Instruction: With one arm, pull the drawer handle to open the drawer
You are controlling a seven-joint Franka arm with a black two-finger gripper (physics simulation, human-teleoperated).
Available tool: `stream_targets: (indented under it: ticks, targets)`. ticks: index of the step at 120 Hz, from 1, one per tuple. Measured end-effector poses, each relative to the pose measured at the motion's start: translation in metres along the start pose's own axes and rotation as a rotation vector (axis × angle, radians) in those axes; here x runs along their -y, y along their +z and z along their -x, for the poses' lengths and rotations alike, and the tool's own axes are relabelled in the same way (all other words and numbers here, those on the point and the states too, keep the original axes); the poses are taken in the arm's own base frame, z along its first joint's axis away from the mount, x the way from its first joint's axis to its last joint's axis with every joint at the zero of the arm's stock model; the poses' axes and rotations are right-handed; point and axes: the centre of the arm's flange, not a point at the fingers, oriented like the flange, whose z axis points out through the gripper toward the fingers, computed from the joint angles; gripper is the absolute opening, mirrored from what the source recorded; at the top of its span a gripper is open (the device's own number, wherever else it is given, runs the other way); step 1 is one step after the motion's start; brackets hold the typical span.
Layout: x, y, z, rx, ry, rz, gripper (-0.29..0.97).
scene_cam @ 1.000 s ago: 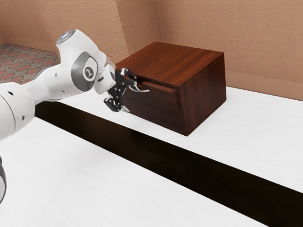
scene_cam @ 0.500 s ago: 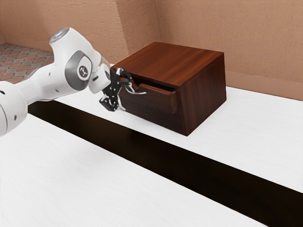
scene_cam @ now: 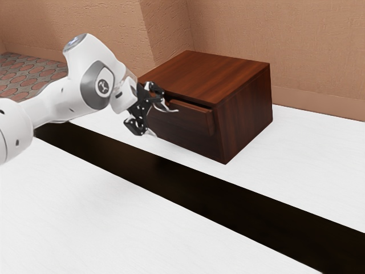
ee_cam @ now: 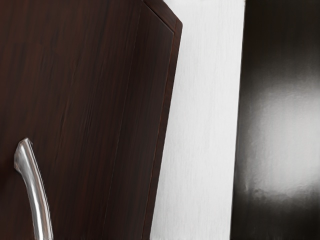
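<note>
While the drawer [scene_cam: 191,121] sits only a little way out of the dark wood cabinet [scene_cam: 228,85], the task looks barely started: front face stands just proud of the cabinet face, thin gap along its top edge. Cabinet stands on the white counter [scene_cam: 296,154], well back from the black strip [scene_cam: 228,200] that crosses it.

Pincer [scene_cam: 161,104] is right at the drawer handle [scene_cam: 173,109], at the handle's end nearer the arm [scene_cam: 68,103]. Contact looks likely but can't confirm. Can't tell whether the pincer is spread or pinching the handle; the black hand and silver bar overlap in the exterior view.

Key relation: handle lies just to the exterior view's right of the pincer, its long axis running level along the drawer front, across the pull direction. Pull has to go straight out from the cabinet face, toward the exterior view's lower left, back along the arm's own reach.

Wrist view: curved silver handle [ee_cam: 32,190] close under the hand, standing off the drawer front [ee_cam: 90,110], with white counter [ee_cam: 200,125] beyond the cabinet's edge.

Risk, as a judgement: grip is near the handle's end rather than its middle, so an off-axis tug could slip off or skew the drawer
</note>
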Motion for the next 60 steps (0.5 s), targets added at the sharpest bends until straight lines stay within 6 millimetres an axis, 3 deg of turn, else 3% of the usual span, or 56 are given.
stream_targets:
  ticks: [26, 38, 60]
  targets:
    - [-0.010, 0.009, -0.003, -0.010, -0.007, 0.020, 0.70]
    - [-0.010, 0.006, -0.003, -0.009, -0.009, 0.016, 0.63]
    - [-0.018, 0.003, -0.002, -0.007, -0.015, 0.023, 0.61]
